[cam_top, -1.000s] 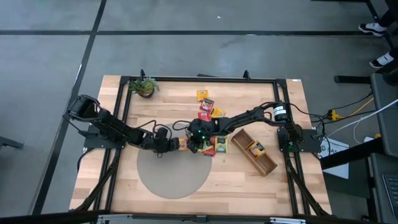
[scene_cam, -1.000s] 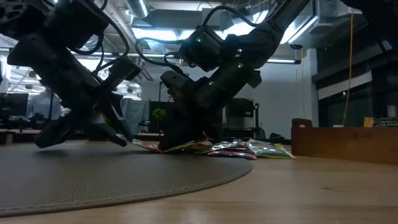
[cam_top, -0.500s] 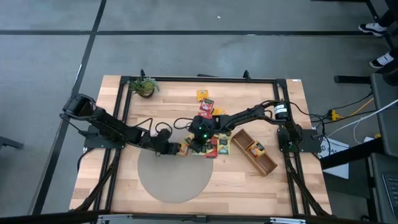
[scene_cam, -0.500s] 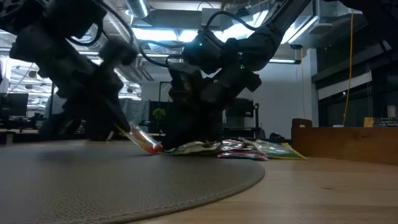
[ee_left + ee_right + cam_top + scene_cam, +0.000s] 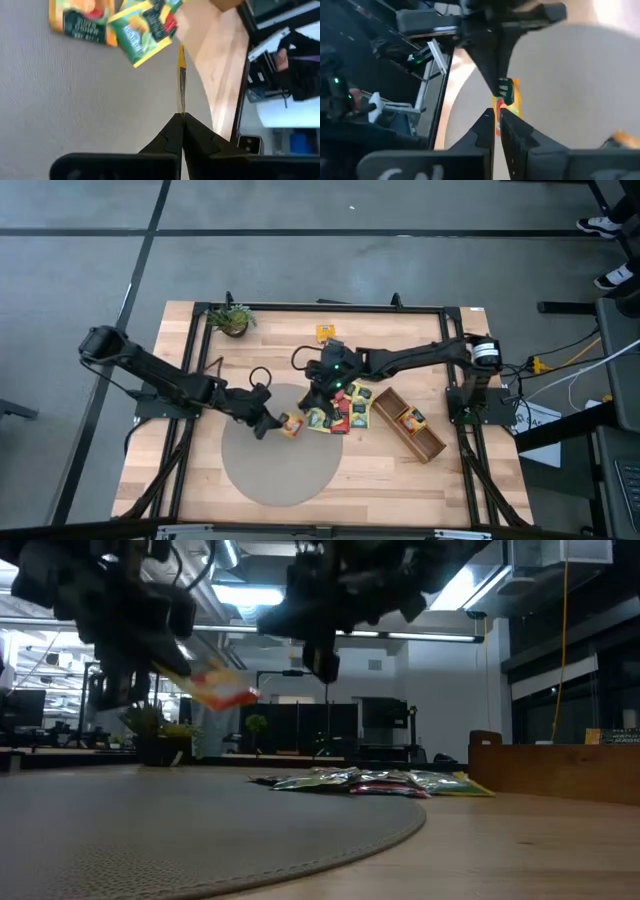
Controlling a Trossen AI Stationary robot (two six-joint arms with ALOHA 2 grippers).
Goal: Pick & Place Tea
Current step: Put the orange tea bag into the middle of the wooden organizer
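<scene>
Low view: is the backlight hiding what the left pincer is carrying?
Low view: the ceiling lights behind turn the left pincer and right pincer into silhouettes, but the sachet held by the left one is lit and shows orange-red. Left wrist view: evenly lit, sachet edge-on. Right wrist view: glare whitens the mat.

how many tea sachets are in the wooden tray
1: a yellow-orange sachet lies in the wooden tray, about the middle. More could be hidden beneath it.
</scene>
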